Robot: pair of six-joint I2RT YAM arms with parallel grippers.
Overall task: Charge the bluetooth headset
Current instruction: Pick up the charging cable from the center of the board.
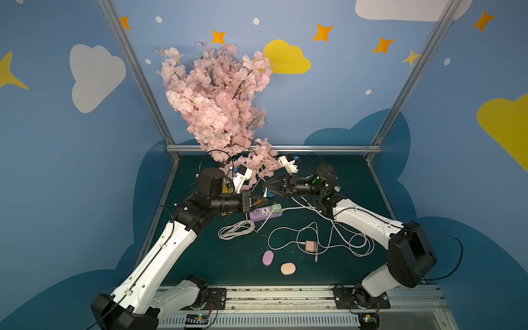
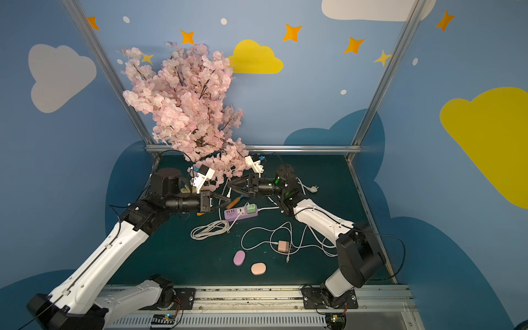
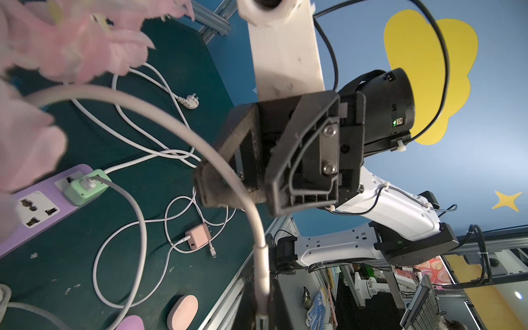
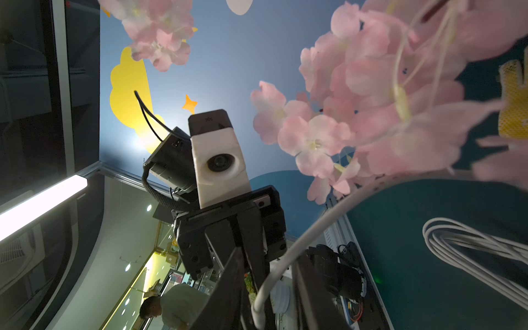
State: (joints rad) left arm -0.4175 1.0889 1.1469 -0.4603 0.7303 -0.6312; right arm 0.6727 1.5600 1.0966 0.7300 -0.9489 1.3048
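Cable handling looks to be the step in hand. The left gripper [image 2: 227, 200] is clamped tight on the white charging cable [image 3: 262, 268] just behind its plug end. The right gripper [image 1: 265, 186] stands partly open with that cable running loosely between its fingers, pinching nothing. The cable's far end sits in the green adapter [image 1: 276, 208] on the purple power strip [image 1: 258, 214]. The headset is presumably in the purple case [image 1: 267, 258] or the peach case [image 1: 288, 268]; which one cannot be told. Both lie toward the front of the mat [image 1: 214, 265], well apart from the grippers. A good regrasp would close right behind the plug, leave slack toward the adapter and keep clear of the pink blossoms [image 1: 217, 100].
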